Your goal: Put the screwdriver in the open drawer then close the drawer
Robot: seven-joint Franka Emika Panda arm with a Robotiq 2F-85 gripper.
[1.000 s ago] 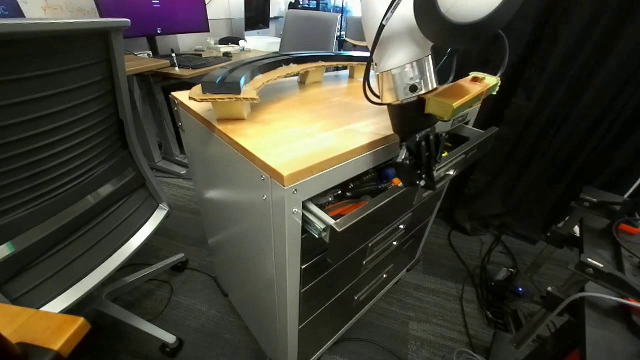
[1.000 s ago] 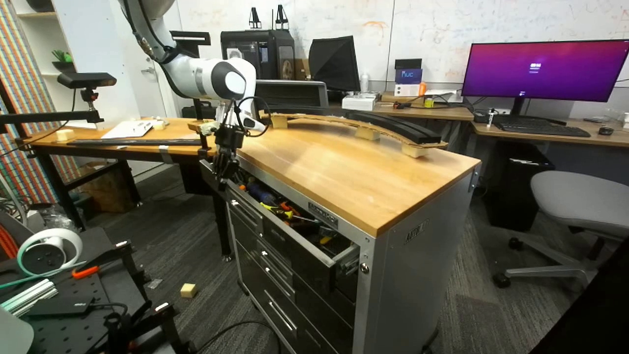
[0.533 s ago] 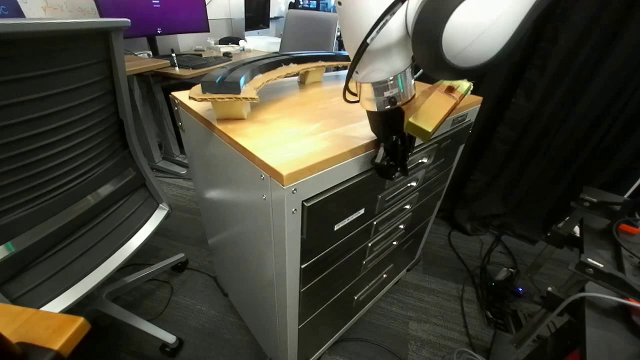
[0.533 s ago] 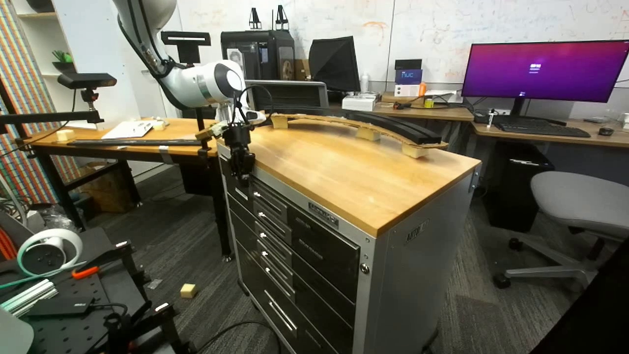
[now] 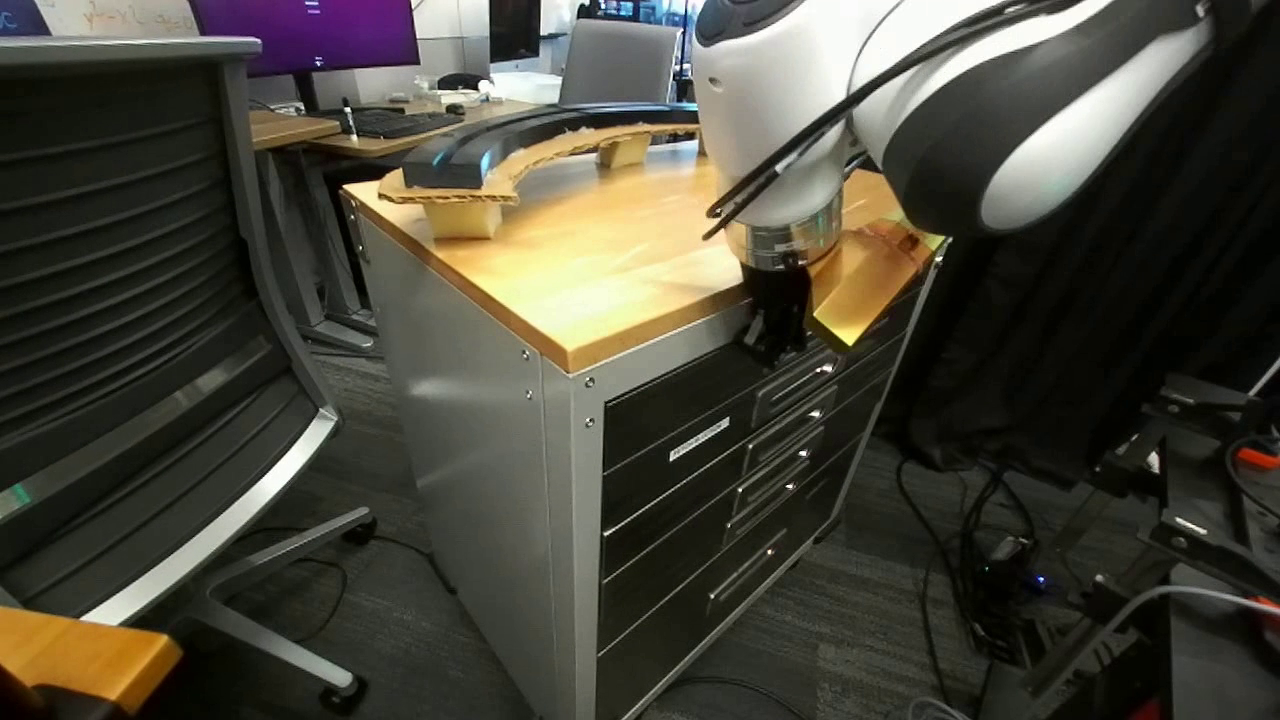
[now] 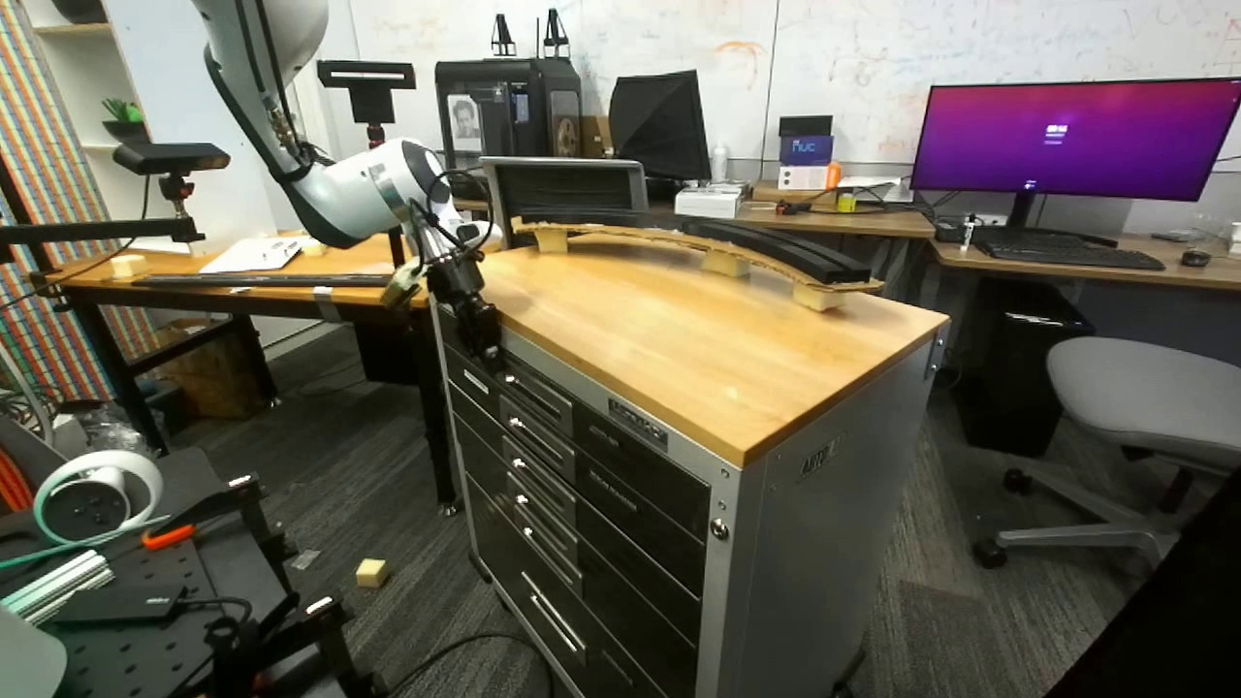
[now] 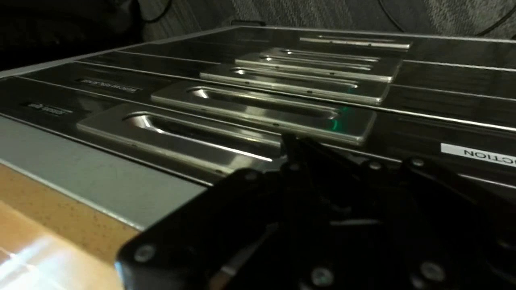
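Observation:
The screwdriver is out of view. The top drawer shows in both exterior views [image 5: 670, 410] [image 6: 645, 465], with its front flush with the cabinet's frame, so its inside is hidden. My gripper is at the top drawer's front, by its handle plate, in both exterior views [image 5: 765, 355] [image 6: 490, 361]. In the wrist view, my gripper's [image 7: 297, 141] black fingertips are together near the right end of the top drawer's [image 7: 109, 125] handle. I see nothing between them. I cannot tell whether they touch the drawer front.
The wooden cabinet top [image 5: 580, 290] carries a curved black track [image 5: 560, 140] on cardboard and foam blocks. Lower black drawers [image 5: 650, 640] are shut below. A yellow block [image 5: 865, 285] is fixed beside the gripper. A mesh chair [image 5: 110, 300] stands beside the cabinet.
One second ago the top drawer stood open with tools showing; half a second ago it was nearly shut. Now it is flush. My gripper has moved toward the cabinet with the drawer front and tilted.

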